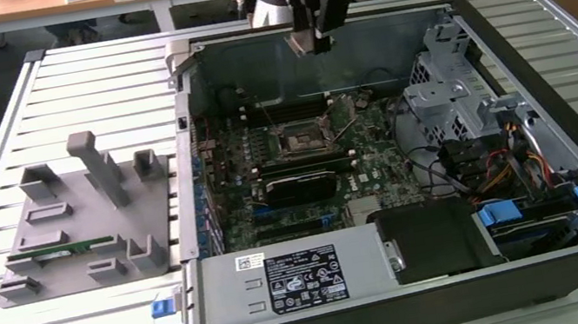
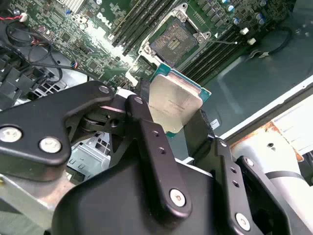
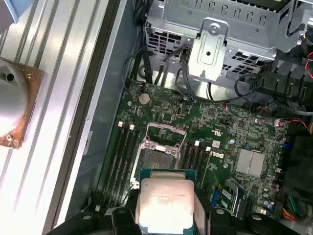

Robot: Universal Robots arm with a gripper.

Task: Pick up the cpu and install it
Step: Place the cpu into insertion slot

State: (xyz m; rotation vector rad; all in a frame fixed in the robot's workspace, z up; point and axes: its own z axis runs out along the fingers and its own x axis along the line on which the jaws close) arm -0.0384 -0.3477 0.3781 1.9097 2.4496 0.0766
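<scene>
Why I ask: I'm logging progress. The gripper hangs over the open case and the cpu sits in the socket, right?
No: the cpu is clamped in the gripper above the empty socket, as the second wrist view shows; the rest holds.

in the second wrist view the lower part of the cpu (image 2: 175, 105) is hidden behind the fingers (image 2: 146, 142) of the gripper (image 2: 171, 120). in the first wrist view the picture's edge cuts off one side of the cpu, and the cpu covers one edge of the socket (image 3: 159, 152). in the exterior view the arm (image 1: 265, 3) is cut off at the top edge.
</scene>
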